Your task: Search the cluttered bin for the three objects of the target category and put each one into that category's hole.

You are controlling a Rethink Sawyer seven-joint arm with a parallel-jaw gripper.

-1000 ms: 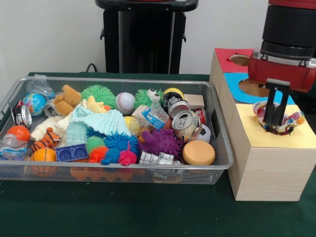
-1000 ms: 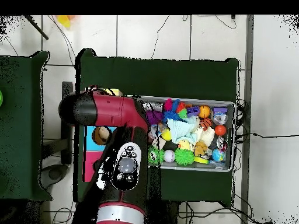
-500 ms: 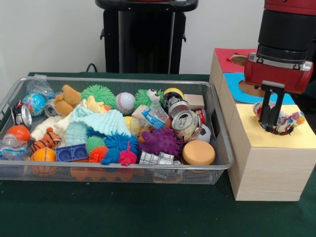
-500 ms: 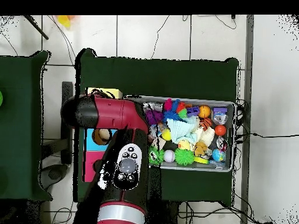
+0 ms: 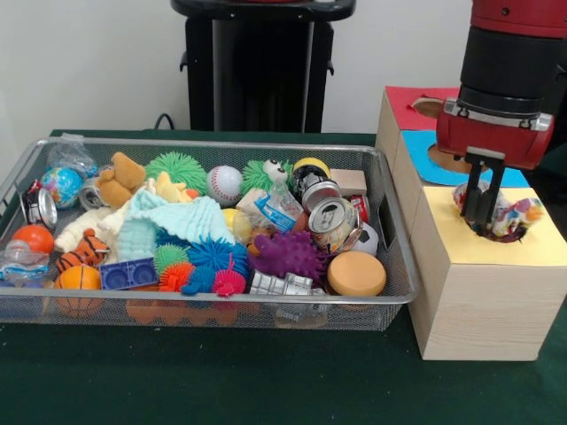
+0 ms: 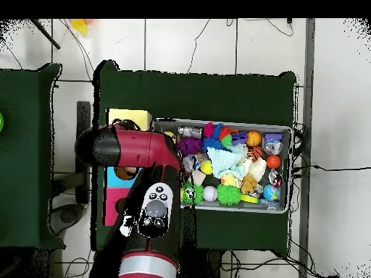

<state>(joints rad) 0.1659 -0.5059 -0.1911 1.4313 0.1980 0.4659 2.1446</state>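
A crumpled, many-coloured wrapper (image 5: 520, 218) sits in the hole of the yellow-topped box section (image 5: 496, 254) at the right. My gripper (image 5: 479, 228) hangs straight over that hole. Its two dark fingers are closed together, their tips level with the wrapper's left side, and nothing is held between them. The wrapper shifts as the fingers come down. The wire bin (image 5: 396, 266) to the left is full of toys, balls and crushed cans (image 5: 332, 219). In the overhead view the red arm (image 6: 148, 148) covers the gripper and most of the boxes; parts of all three tops show.
Behind the yellow section are a blue-topped section (image 5: 423, 166) and a red-topped one (image 5: 403, 102), each with a hole. The bin holds spiky balls, a baseball (image 5: 223, 183), plush animals, a cloth and an orange puck (image 5: 356, 273). Green cloth covers the table (image 5: 266, 372).
The gripper has come down a little and drifted slightly left over the yellow hole. The wrapper has stayed in the hole. In the overhead view the arm has swung away, uncovering the yellow top.
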